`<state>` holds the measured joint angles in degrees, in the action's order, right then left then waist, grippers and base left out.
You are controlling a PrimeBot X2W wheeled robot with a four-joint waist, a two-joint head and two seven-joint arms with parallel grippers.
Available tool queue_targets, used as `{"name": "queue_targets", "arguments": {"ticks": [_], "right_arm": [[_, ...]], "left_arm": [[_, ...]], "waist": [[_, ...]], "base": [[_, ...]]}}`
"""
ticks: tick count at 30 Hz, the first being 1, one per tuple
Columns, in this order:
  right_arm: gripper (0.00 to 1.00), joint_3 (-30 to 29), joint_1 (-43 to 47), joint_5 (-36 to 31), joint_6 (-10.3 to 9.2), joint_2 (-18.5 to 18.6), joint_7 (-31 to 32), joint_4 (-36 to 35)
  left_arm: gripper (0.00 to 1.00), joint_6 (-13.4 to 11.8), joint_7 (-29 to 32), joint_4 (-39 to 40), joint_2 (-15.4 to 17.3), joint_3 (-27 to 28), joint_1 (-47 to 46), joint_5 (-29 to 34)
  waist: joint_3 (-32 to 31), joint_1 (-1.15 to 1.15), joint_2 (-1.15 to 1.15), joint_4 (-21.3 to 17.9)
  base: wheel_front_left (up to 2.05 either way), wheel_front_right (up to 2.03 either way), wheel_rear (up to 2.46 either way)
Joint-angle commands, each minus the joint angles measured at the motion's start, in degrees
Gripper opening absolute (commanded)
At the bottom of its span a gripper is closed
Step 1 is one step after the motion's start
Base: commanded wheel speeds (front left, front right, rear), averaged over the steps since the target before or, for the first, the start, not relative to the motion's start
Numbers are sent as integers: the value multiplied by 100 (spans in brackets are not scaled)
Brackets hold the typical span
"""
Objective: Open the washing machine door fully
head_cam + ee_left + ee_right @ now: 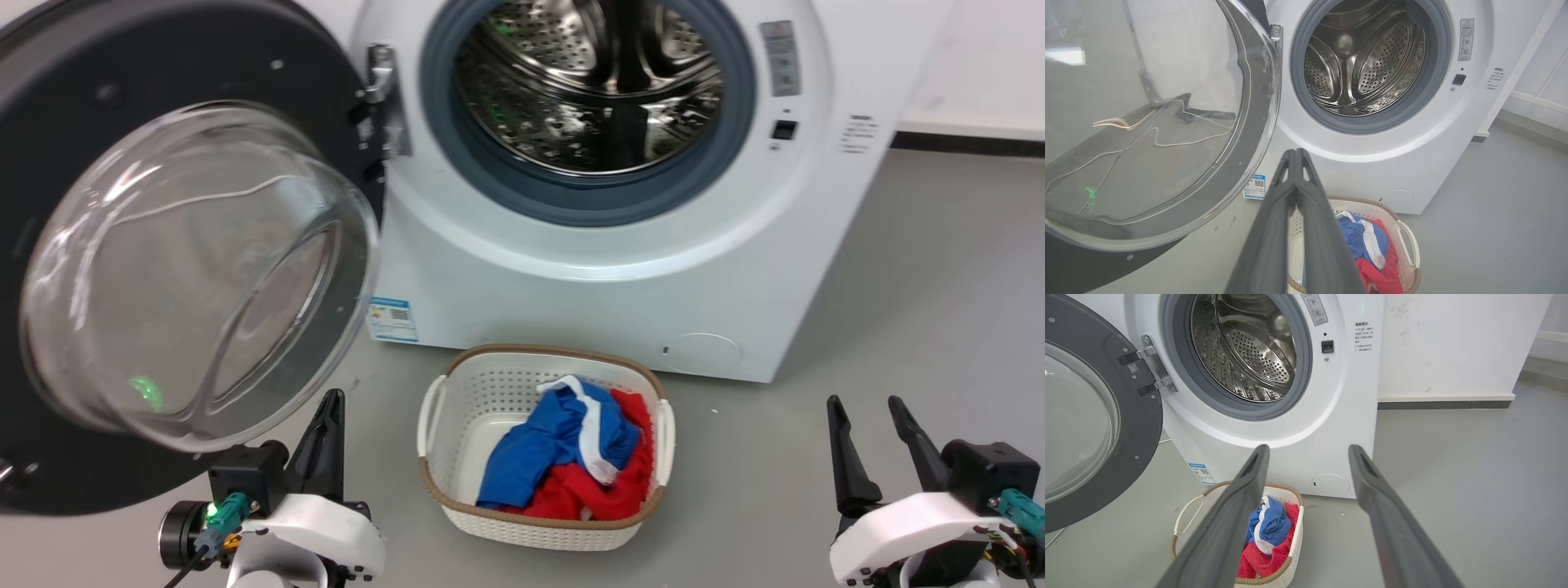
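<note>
Washing machine door [188, 269]: large round glossy black disc w/ clear bulging glass bowl at centre. Swung out from the opening on a metal hinge [380, 90] at the opening's left edge. It stands to the left of the big white box-shaped front-loader washing machine [571, 286], inner face and bowl turned toward the head camera. The lower rim hangs above the grey floor [898, 286].

Opening uncovered. Perforated steel drum [588, 82] in plain sight, w/ grey rubber gasket [571, 196] ringing it. Blue label sticker [392, 318] on the machine front at lower left, partly behind the door's rim. Small round cap [706, 351] at lower right.

Left gripper [331, 400]: jaws pressed together, nothing between them. In head view it sits just beside the door's lower right rim. Left wrist view shows the fingers apart from the door, pointing at the machine front below the opening.

Right gripper [864, 402]: jaws spread wide, empty. Low at the right, well apart from door and machine.

White perforated plastic laundry basket w/ brown rim [539, 351] on the floor, just in front of the machine, between the two grippers. Contents: crumpled blue garment w/ white trim [539, 449] lying over red fabric [588, 490].
</note>
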<state>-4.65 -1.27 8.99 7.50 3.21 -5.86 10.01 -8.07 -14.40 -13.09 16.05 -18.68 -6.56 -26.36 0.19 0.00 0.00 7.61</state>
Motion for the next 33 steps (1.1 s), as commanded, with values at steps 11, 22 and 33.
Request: {"name": "queue_targets", "arguments": {"ticks": [11,22,33], "right_arm": [[100,198,5,-112,-1,31,-38,46],[100,348,-22,-202,-1,119,-61,22],[100,360,7,-378,-1,146,-181,-93]], "left_arm": [[100,-107,-76,-249,29,53,-187,246],[100,-161,-89,-335,66,158,-160,362],[100,-194,-91,-379,43,180,-180,410]], "waist": [[-18,0,0,-747],[-37,0,0,-864],[-34,0,0,-857]], "base": [[0,0,0],[0,0,0],[0,0,0]]}}
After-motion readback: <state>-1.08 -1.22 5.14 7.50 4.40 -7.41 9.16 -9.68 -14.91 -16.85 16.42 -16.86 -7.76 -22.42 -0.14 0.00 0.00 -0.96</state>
